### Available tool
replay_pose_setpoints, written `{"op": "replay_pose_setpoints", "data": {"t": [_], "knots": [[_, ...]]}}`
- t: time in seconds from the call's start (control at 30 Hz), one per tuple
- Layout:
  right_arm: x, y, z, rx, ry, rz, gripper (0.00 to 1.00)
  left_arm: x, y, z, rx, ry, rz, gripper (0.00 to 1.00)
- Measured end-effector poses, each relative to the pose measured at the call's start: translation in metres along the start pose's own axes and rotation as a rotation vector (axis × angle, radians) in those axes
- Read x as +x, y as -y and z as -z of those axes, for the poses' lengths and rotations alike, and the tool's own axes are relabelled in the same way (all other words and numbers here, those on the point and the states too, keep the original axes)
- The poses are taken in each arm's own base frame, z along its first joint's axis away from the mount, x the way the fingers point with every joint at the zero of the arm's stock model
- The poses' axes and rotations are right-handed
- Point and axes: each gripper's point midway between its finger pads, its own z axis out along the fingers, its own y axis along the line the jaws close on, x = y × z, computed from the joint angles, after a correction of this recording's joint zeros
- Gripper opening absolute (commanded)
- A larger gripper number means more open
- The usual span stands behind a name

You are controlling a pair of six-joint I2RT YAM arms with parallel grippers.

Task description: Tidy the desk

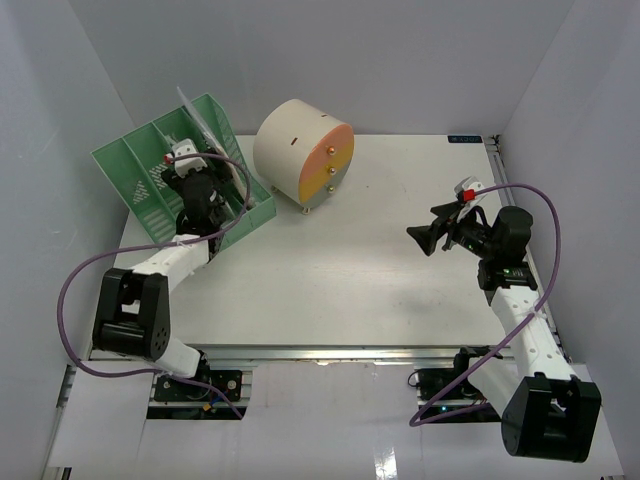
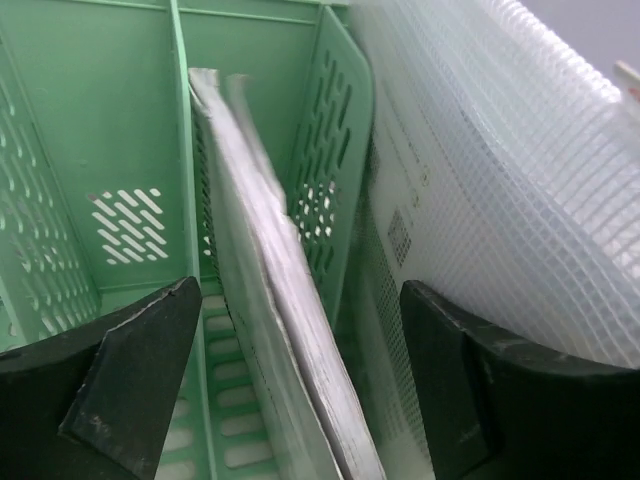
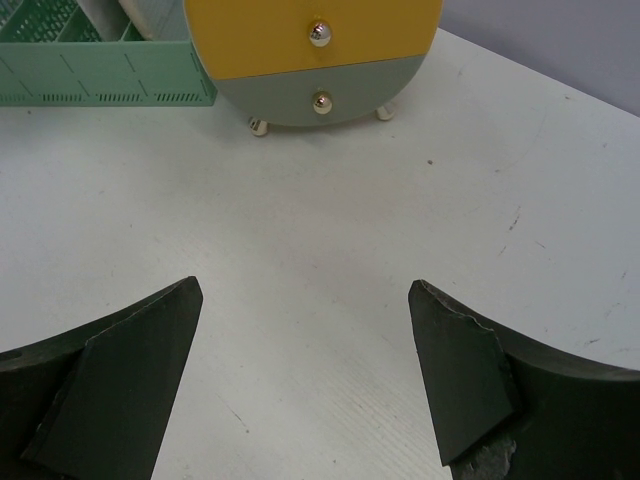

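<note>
Noted white counter [image 1: 350,280] lying flat under both arms, filling most of the top view, metal rail along its near edge. Found green file rack [image 1: 140,185] at the counter's far left corner, slots open upward. Logged cream drum-shaped drawer unit [image 1: 300,150] just right of the rack, standing on small feet, orange-yellow face turned toward the right side, round metal knobs [image 3: 320,34] on the face. Located left tool [image 2: 300,320] reaching into the rack, fingers [image 2: 140,380] spread wide, gripping nothing. Saw a thin grey-white sheaf [image 2: 270,290] standing on edge in a slot between those fingers, clear of the left-hand one; contact with the other not discernible. Saw a translucent mesh pouch [image 2: 500,170] in the neighbouring slot, beyond a perforated divider [image 2: 335,150], close against the right-hand finger. Located right tool [image 1: 430,226] raised over bare counter at the right side, well apart from the drawer unit and pointed toward it, fingers spread, nothing between them. Noted faint scuffs and specks on the counter surface in the right wrist view.
</note>
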Motion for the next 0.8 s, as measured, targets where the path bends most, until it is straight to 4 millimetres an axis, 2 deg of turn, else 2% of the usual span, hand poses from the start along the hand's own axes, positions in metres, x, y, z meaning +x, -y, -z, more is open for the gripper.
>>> {"op": "replay_pose_setpoints", "data": {"t": [0.13, 0.2, 0.3, 0.37, 0.47, 0.53, 0.6, 0.63, 0.73, 0.8], "knots": [[0.000, 0.002, 0.001, 0.007, 0.000, 0.001, 0.90, -0.013, 0.003, 0.013, 0.043, -0.033, -0.006, 0.98], [0.000, 0.003, 0.002, 0.007, 0.001, 0.005, 0.90, -0.030, 0.005, 0.025, 0.077, -0.032, -0.001, 0.98], [0.000, 0.004, 0.003, 0.009, 0.001, 0.006, 0.90, -0.068, 0.010, 0.049, 0.157, -0.003, 0.011, 0.98], [0.001, 0.006, 0.005, 0.012, -0.001, -0.001, 0.90, -0.100, 0.019, 0.073, 0.263, 0.037, 0.025, 0.98], [0.006, 0.016, 0.012, 0.052, -0.016, -0.041, 0.90, -0.142, 0.036, 0.120, 0.472, 0.114, 0.036, 0.98], [0.009, 0.028, 0.019, 0.105, -0.028, -0.071, 0.90, -0.153, 0.052, 0.155, 0.655, 0.141, 0.021, 0.98], [0.010, 0.042, 0.026, 0.174, -0.039, -0.088, 0.90, -0.151, 0.069, 0.186, 0.831, 0.136, 0.001, 0.98], [0.010, 0.048, 0.030, 0.214, -0.043, -0.093, 0.90, -0.143, 0.077, 0.200, 0.920, 0.114, -0.006, 0.98], [0.009, 0.058, 0.042, 0.314, -0.052, -0.099, 0.90, -0.104, 0.092, 0.230, 1.124, -0.006, -0.018, 0.98], [0.008, 0.062, 0.051, 0.381, -0.060, -0.099, 0.90, -0.072, 0.094, 0.244, 1.200, -0.104, -0.009, 0.98]]}}
